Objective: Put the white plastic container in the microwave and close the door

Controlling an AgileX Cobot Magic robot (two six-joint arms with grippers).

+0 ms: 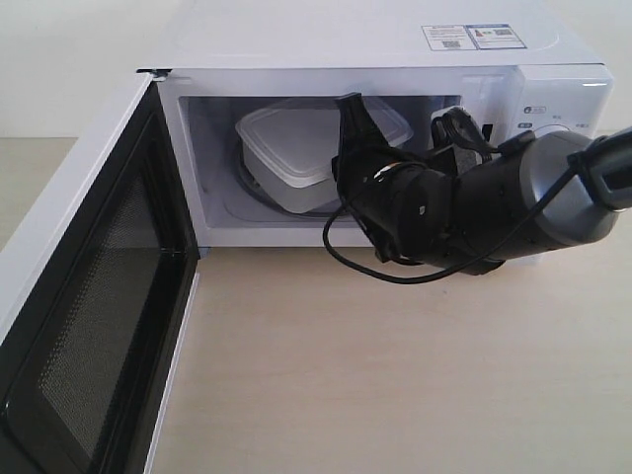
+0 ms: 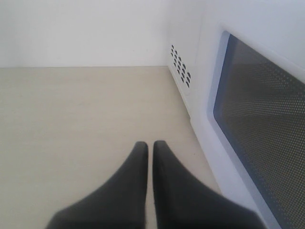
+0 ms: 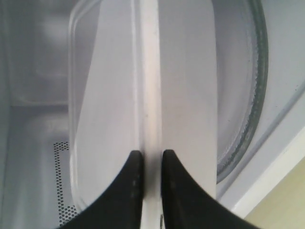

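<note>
My right gripper [image 3: 150, 155] reaches into the white countertop microwave [image 1: 346, 44]. Its black fingers [image 3: 133, 181] are pinched on the edge of the rectangular translucent-white plastic container [image 1: 291, 148], which sits inside on the round glass turntable [image 3: 248, 119]. A loose black cable [image 1: 341, 257] droops from my right arm across the cavity mouth. The white door with its black mesh inner face [image 1: 99, 326] stands wide open. My left gripper [image 2: 150, 145] hangs over the pale wooden table [image 2: 71, 119], just beside the door's outer window. Its fingers are drawn together on nothing.
</note>
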